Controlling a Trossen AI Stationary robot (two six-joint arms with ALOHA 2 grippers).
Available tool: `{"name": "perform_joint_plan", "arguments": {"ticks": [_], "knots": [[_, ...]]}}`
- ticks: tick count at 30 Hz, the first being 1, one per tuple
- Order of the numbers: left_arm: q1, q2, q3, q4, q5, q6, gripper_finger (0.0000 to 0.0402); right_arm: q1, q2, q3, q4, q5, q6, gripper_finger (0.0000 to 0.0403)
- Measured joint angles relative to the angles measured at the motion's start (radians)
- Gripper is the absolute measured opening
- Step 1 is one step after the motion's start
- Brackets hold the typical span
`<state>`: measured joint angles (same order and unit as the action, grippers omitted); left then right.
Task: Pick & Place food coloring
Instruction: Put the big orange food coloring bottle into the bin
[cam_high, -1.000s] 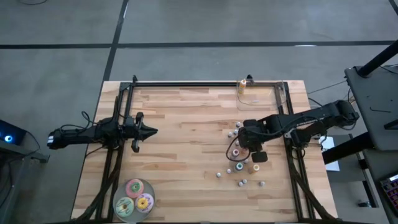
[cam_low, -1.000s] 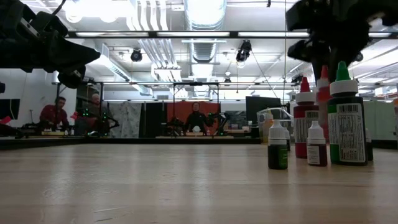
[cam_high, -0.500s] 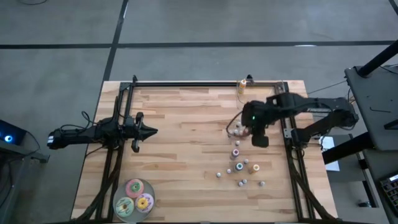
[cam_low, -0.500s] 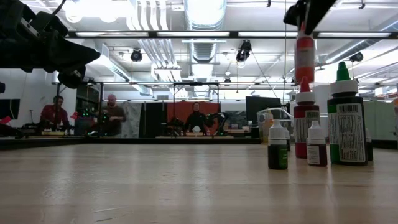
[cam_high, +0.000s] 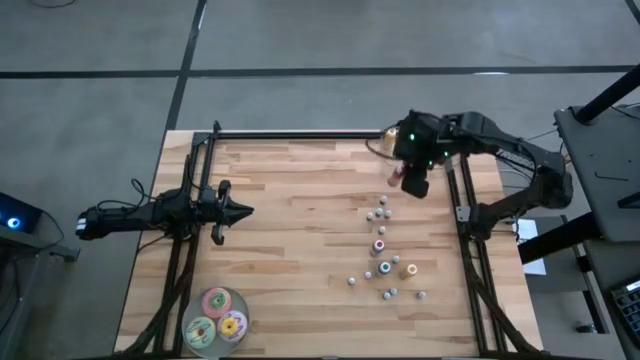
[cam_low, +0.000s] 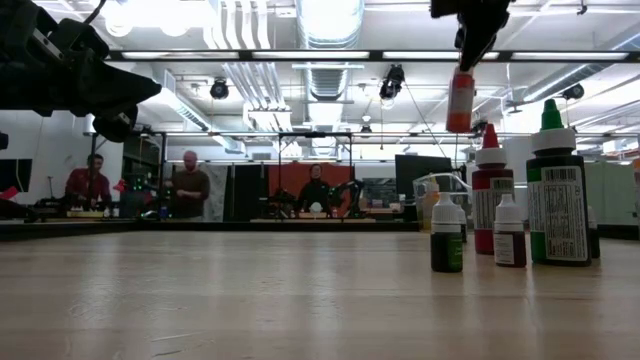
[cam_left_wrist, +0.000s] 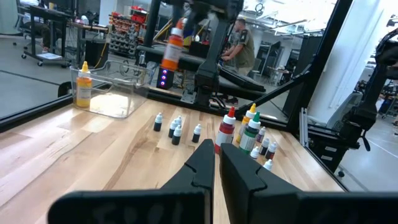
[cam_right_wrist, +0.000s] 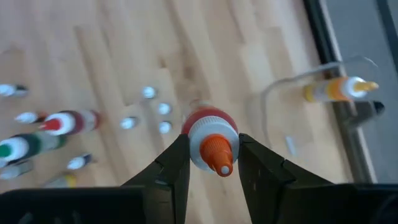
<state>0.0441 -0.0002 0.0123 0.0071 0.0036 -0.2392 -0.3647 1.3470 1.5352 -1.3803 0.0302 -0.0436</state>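
Wooden table (cam_high: 300, 200), right tool (cam_right_wrist: 211, 163) gripping one red bottle (cam_right_wrist: 210, 142).

Right arm raised, left arm waiting
Right gripper (cam_high: 414, 181) hangs aloft, fingers (cam_right_wrist: 177, 165) clamped on a bottle (cam_right_wrist: 210, 143); left gripper (cam_high: 245, 211) hovers low, fingers together

Red orange-capped food coloring bottle (cam_right_wrist: 208, 142) upright, lifted off table; other bottles (cam_high: 383, 252) standing clustered below.
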Motion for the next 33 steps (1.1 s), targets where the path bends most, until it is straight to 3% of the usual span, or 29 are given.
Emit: {"name": "perform_joint_plan", "arguments": {"ticks": [18, 26, 33], "knots": [[0.000, 0.000, 0.000, 0.000, 0.000, 0.000, 0.0000, -0.344, 0.104, -0.001, 0.052, -0.001, -0.197, 0.0102], [0.000, 0.000, 0.000, 0.000, 0.000, 0.000, 0.0000, -0.419, 0.179, -0.002, 0.106, -0.004, -0.271, 0.0102], [0.000, 0.000, 0.000, 0.000, 0.000, 0.000, 0.0000, -0.469, 0.267, 0.016, 0.138, -0.003, -0.194, 0.0102]]}}
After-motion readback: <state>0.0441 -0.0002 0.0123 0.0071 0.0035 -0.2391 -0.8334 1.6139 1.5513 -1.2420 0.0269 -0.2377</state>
